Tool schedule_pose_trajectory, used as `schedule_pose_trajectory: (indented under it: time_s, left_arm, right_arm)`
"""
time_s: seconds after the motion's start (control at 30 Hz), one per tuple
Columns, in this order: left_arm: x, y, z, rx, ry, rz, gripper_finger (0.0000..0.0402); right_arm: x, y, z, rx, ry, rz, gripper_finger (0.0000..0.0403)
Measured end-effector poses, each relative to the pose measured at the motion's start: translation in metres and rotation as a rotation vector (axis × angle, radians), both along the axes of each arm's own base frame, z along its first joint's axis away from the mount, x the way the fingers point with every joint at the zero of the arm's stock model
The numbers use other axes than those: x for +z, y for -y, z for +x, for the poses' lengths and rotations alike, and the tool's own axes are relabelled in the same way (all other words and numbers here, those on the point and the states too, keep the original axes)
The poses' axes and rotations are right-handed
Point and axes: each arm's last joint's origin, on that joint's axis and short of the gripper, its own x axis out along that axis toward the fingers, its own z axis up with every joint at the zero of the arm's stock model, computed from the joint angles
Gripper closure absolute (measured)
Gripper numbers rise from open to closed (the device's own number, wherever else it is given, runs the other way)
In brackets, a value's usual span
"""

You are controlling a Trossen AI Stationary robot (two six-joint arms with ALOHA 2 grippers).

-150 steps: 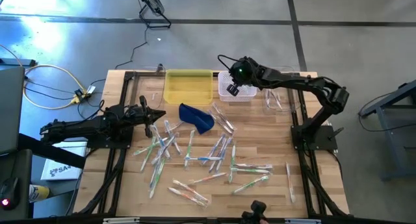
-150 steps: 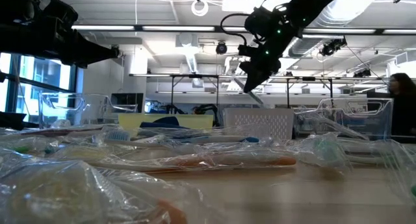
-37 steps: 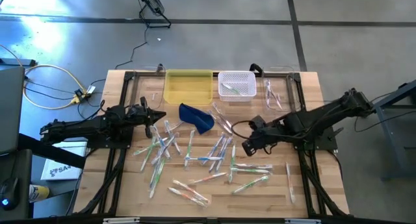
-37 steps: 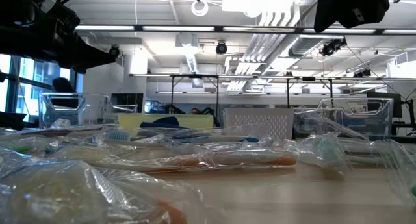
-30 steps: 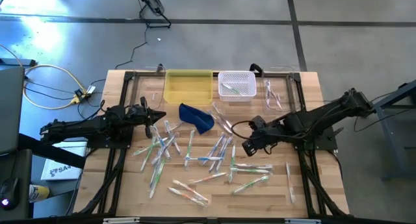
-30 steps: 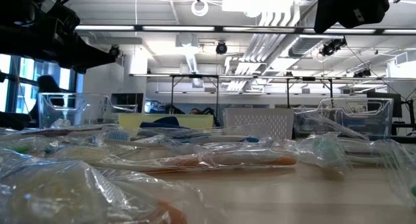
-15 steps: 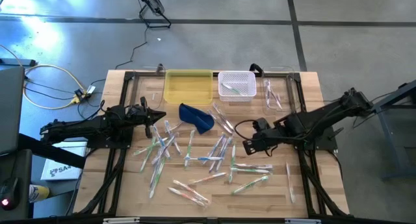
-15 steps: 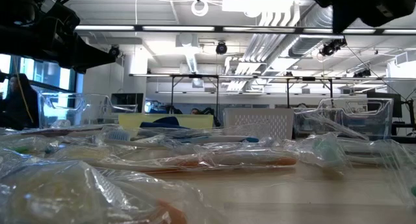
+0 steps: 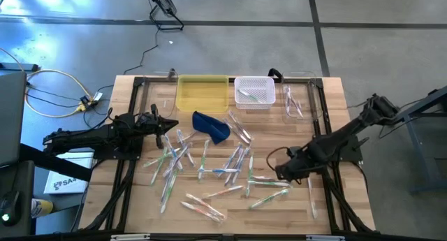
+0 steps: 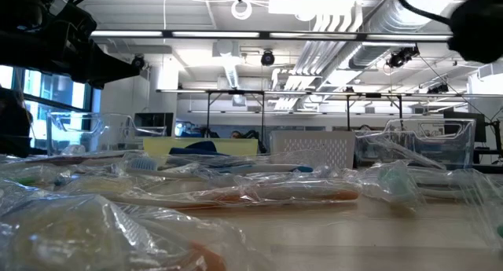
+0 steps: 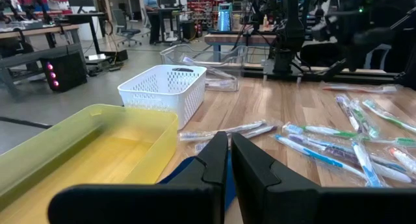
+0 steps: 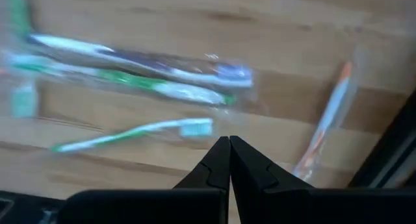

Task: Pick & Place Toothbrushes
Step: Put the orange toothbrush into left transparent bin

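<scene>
right tool (image 9: pixel 281 172) now nearer toothbrushes (image 9: pixel 209 168)

Robotics lab: exposed ceiling ducts (image 10: pixel 346 43), workbenches (image 11: pixel 39 32), more robot rigs (image 11: pixel 292 23).

- Toothbrushes (image 9: pixel 230 164) clutter the table (image 9: pixel 328 223) centre under my right end effector (image 9: pixel 281 173)
- Bare wood along the near edge lets me pass
</scene>
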Motion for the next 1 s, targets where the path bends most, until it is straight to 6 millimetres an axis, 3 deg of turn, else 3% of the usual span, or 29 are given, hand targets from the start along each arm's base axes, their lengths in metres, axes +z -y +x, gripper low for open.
schedule_pose_trajectory:
  time_s: [0.37,0.77,1.0]
  left_arm:
    - [0.0,0.0,0.0,0.0,0.0,0.0,0.0384]
    - [0.0,0.0,0.0,-0.001,0.0,0.0,0.0384]
    - [0.0,0.0,0.0,-0.001,-0.001,-0.001,0.0384]
  right_arm:
    - [-0.028,-0.012,-0.031,0.056,-0.235,0.126,0.0401]
    - [-0.063,-0.017,-0.053,-0.012,-0.238,0.081,0.0401]
    - [-0.067,-0.019,-0.059,-0.049,-0.3,0.11,0.0401]
